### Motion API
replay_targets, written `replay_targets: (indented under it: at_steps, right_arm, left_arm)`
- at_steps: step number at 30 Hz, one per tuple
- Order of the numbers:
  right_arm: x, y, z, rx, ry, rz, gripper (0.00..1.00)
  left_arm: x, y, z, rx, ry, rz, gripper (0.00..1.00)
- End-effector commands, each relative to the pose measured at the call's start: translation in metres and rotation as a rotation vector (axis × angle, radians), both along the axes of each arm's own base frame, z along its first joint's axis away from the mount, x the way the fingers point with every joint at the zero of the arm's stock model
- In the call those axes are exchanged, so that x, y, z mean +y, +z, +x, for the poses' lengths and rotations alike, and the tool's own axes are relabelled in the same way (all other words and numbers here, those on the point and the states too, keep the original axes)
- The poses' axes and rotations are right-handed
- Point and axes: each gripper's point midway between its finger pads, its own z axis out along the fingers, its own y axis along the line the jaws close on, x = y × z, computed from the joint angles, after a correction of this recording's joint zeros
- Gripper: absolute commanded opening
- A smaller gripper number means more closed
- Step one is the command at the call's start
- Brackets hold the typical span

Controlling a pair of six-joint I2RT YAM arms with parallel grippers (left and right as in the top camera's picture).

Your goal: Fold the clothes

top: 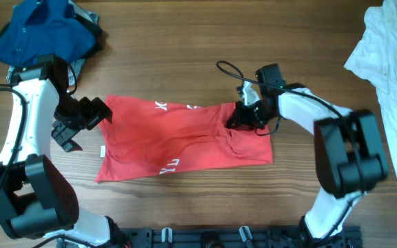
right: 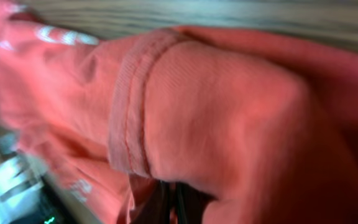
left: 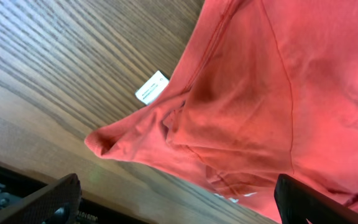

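By the left tool [top: 100, 114], the red T-shirt [top: 185, 141] is soft, matt knit cloth, creased. At the right tool [top: 245, 117] its stitched hem band [right: 129, 106] looks finely ribbed. Near the left tool's matt black plastic fingers [left: 45, 200], a smooth white label [left: 151, 87] lies on the desk [left: 55, 56], which is matt, grained wood.

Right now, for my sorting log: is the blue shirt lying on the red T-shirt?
No, the blue shirt sits bunched at upper left, apart from the red T-shirt.
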Motion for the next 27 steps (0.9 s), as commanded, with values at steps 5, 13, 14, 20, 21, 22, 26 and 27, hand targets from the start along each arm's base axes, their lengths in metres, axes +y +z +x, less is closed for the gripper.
replay_targets:
  at_steps: [5,13,14,20,21,22,26,27]
  right_arm:
    - [0.014,0.075,0.022,-0.095,0.011,0.297,0.06]
    - [0.003,0.104,-0.038,-0.099,0.101,0.168,0.40]
    - [0.005,0.091,-0.047,-0.063,0.106,0.164,0.40]
    - [-0.002,-0.005,-0.083,0.208,-0.011,0.115,0.52]
    - [0.000,-0.013,-0.087,0.251,-0.017,0.132,0.47]
    - [0.004,-0.010,-0.087,0.260,-0.008,0.172,0.27]
    - [0.004,0.038,-0.068,0.096,-0.004,0.173,0.25]
    - [-0.002,0.060,-0.061,0.035,-0.022,0.145,0.27]
  left_arm:
    - [0.001,0.007,0.005,-0.033,-0.010,0.005,1.00]
    - [0.000,0.007,0.005,-0.032,-0.009,0.004,1.00]
    - [0.000,0.007,0.005,-0.033,-0.009,0.005,1.00]
    - [0.000,0.007,0.005,-0.032,-0.009,0.004,1.00]
    - [0.000,0.007,0.005,-0.032,-0.009,0.004,1.00]
    - [0.000,0.007,0.005,-0.032,-0.009,0.004,1.00]
    - [0.000,0.007,0.005,-0.033,-0.009,0.005,1.00]
    - [0.000,0.007,0.005,-0.033,-0.009,0.005,1.00]
